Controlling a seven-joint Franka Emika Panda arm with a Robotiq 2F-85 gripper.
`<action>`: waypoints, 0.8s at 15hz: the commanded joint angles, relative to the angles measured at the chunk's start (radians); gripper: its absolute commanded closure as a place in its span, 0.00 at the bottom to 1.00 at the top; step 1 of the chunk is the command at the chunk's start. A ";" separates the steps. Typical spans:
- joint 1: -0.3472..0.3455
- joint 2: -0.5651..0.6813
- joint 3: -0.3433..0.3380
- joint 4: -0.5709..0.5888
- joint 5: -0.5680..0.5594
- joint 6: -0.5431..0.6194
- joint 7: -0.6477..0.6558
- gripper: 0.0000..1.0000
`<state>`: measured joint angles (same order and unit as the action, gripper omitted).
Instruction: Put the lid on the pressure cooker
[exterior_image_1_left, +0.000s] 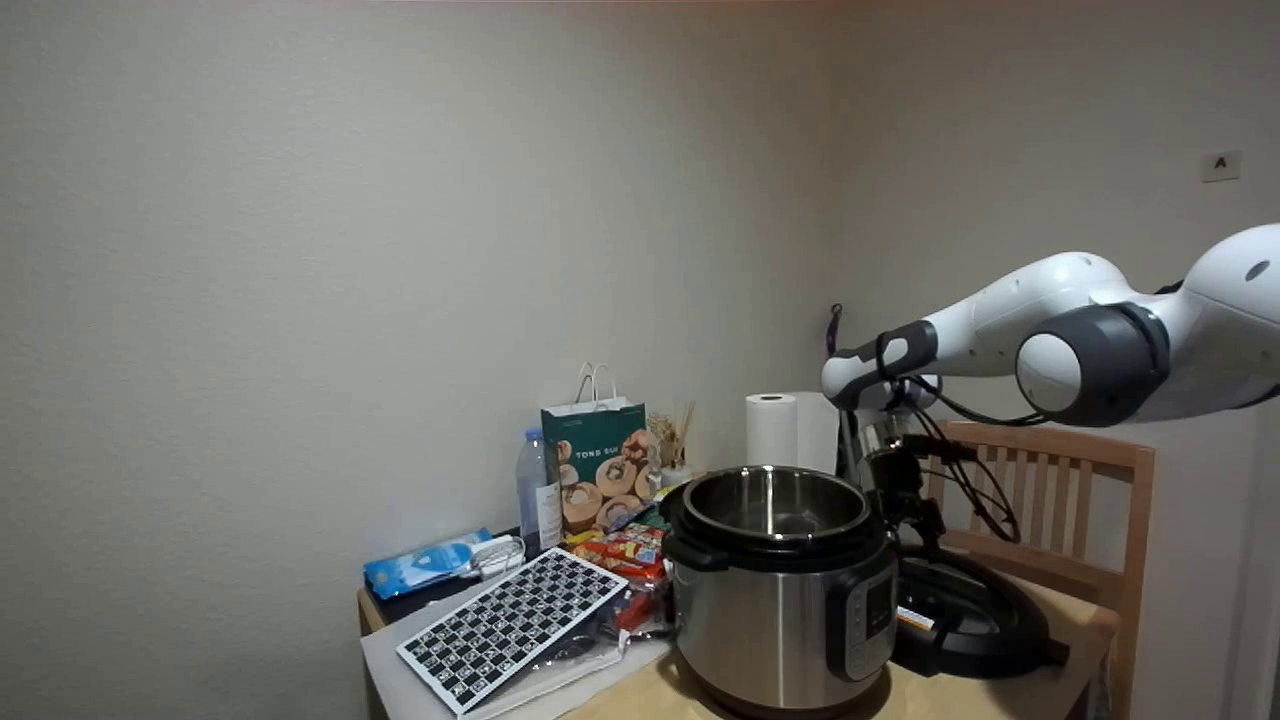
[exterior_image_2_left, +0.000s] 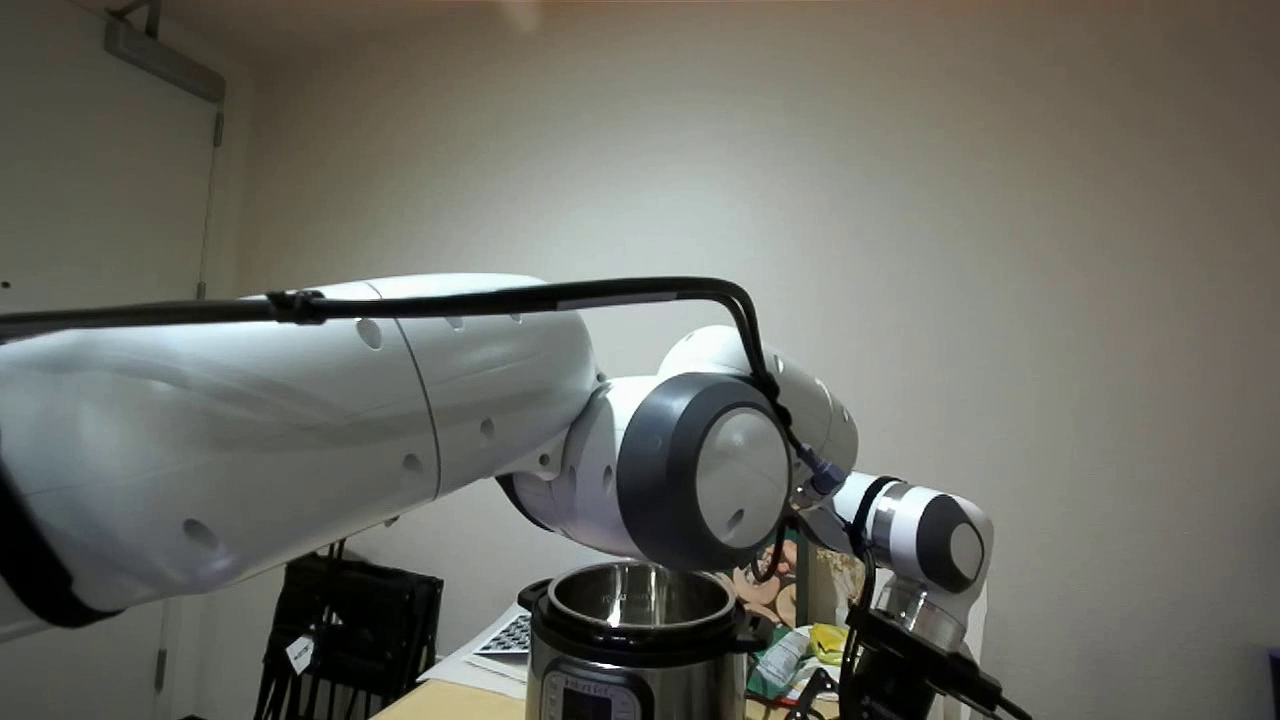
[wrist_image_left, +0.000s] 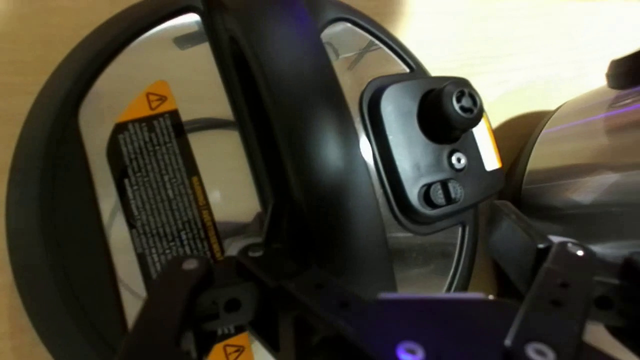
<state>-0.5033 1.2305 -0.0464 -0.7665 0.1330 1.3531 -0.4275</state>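
lid (exterior_image_1_left: 970, 615) on the table (exterior_image_1_left: 640, 692), lower right of the frame in an exterior view; gripper (wrist_image_left: 387, 222) released, jaws spread wide to either side of the lid's handle (wrist_image_left: 320, 150) in the wrist view; pressure cooker (exterior_image_1_left: 770, 620) upright, uncovered, just left of the lid; paper-towel roll (exterior_image_1_left: 771, 430) behind it; green bag (exterior_image_1_left: 598, 470) just below frame centre.

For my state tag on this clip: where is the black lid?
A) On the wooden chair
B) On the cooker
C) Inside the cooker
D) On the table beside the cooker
D: in an exterior view the lid lies on the table beside the uncovered pressure cooker.
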 joint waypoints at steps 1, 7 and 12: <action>-0.013 -0.011 0.009 -0.017 0.012 -0.151 0.007 0.00; -0.073 0.060 0.027 0.020 0.042 -0.419 -0.024 0.00; -0.103 0.105 0.043 0.066 0.103 -0.445 -0.001 0.00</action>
<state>-0.5914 1.3108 -0.0243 -0.7514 0.1933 0.9011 -0.4432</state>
